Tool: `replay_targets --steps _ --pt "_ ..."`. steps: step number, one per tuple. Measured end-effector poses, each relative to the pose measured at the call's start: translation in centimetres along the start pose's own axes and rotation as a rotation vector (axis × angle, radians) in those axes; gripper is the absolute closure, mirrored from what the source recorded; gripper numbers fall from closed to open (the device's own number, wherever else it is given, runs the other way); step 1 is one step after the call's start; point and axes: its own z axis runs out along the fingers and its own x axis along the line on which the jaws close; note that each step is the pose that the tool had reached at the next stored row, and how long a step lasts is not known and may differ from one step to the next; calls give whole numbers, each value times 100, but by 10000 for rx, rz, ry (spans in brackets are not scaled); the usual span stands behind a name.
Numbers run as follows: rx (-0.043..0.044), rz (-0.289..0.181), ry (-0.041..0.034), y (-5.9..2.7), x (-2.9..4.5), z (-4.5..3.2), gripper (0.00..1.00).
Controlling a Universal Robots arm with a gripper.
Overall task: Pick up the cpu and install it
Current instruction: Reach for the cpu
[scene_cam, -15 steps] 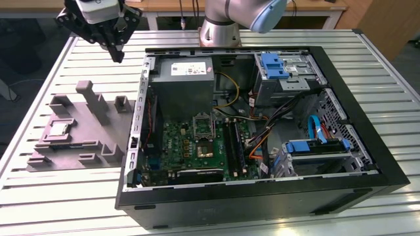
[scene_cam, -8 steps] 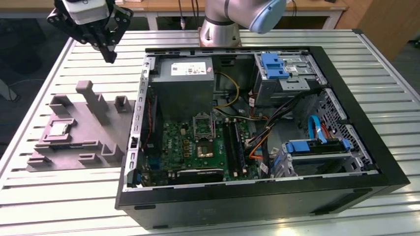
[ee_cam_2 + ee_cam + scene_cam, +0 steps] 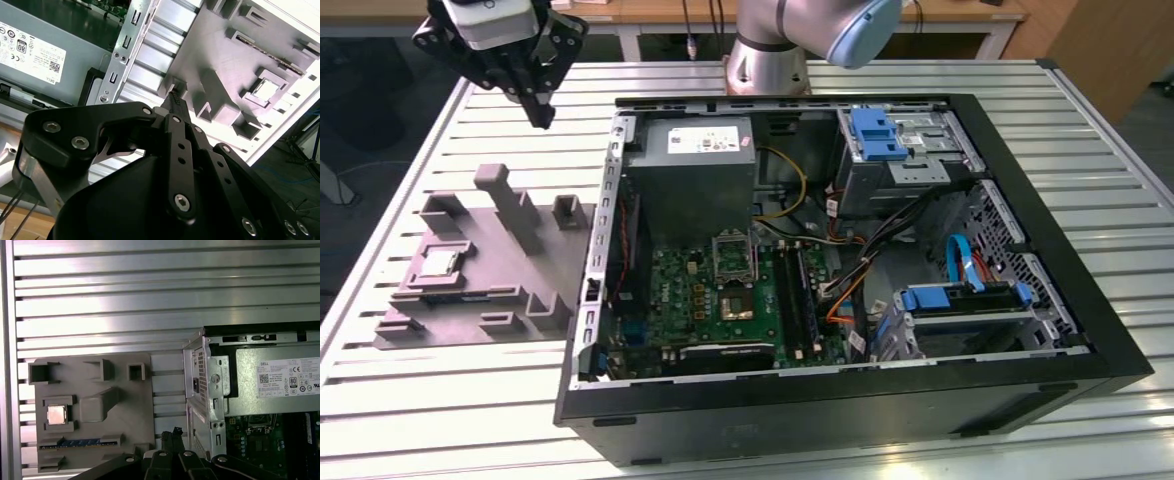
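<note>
Right now I see the gripper (image 3: 542, 118) hanging in the air above the slatted table (image 3: 1121, 120), between the grey moulded tray (image 3: 480, 290) and the open computer case (image 3: 1067, 290), its fingers drawn narrow together with nothing between them. From my first wrist view the cpu (image 3: 56, 415) lies flat in a square recess of that tray, well apart from the fingertips (image 3: 176, 432), and the motherboard socket (image 3: 731, 255) inside the case sits below the grey power supply (image 3: 700, 170).

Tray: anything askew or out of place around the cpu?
Nothing stands out. The cpu lies flat and square in its pocket on the tray, and the gripper hangs above the table, apart from both.
</note>
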Motion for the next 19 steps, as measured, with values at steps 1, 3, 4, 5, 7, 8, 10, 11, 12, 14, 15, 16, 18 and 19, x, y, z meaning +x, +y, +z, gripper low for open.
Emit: replay_targets --steps 1,3,4,5,7,8,10,11,12,14,15,16,18,19 --pt "0 0 0 0 1 0 89" --pt "0 0 0 0 3 0 89" --pt "0 1 -1 0 5 0 89" --pt "0 1 0 -1 6 0 89" --pt "1 0 0 -1 13 -1 89" --pt "1 1 1 -1 17 -1 89" --pt "0 0 -1 -2 23 0 89" --pt "0 0 -1 -2 29 -1 89" --pt "1 1 0 -3 36 -1 89" --pt "0 0 -1 -5 58 -1 89" --pt "-1 0 -1 -6 72 -1 89" --pt "0 0 0 -6 84 -2 89" --pt "0 0 0 -8 104 -3 89" --pt "0 0 0 -9 113 -3 89"
